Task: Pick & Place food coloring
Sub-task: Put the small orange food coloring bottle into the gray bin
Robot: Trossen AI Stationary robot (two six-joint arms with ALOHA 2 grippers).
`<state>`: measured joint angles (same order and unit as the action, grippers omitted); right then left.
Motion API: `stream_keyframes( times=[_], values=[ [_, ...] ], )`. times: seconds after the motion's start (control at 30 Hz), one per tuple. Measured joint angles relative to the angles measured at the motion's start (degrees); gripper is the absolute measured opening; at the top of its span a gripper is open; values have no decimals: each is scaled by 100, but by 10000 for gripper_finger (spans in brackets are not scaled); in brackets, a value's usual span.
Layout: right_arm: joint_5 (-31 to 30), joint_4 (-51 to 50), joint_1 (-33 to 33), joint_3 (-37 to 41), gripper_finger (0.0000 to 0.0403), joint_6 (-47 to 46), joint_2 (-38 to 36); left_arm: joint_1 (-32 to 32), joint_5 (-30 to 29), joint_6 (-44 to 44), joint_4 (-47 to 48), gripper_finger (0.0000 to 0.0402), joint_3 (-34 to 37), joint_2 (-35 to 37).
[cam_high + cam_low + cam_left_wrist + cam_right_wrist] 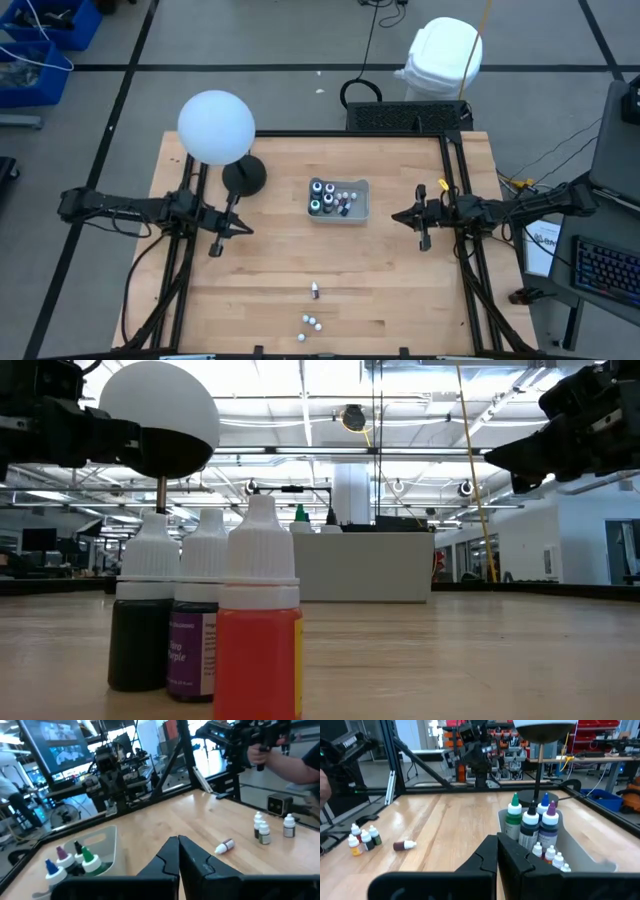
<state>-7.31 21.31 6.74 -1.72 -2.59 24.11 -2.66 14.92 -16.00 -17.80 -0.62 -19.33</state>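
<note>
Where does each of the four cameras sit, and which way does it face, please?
High: overhead, straight down; both arms, tray.
Low: table level beside three standing bottles, facing the room; arms overhead.
Left wrist: past shut left gripper toward the fallen bottle.
Right wrist: past shut right gripper toward the tray.
Both wrist views share the fallen bottle.

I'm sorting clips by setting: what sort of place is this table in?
Likely a robotics lab or workshop: a wooden table framed by black rails, blue parts bins on the floor, and a large open hall with strip lighting behind.

The purple label on the middle food coloring bottle [192,645] carries the word "Purple".
</note>
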Motion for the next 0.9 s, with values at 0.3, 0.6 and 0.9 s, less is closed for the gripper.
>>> stream_keyframes(
  times=[0.3,0.6,0.9],
  values=[
    [-171,-13,2,-43,0,-209,368,-46,-703,465,-68,24,1,-14],
    [-37,-227,888,-1446,0,-251,2061,-46,-898,632,-335,46,0,-14],
    [-4,-1999,1406,-4042,0,-582,4726,-46,-898,790,-358,46,0,-16]
  ],
)
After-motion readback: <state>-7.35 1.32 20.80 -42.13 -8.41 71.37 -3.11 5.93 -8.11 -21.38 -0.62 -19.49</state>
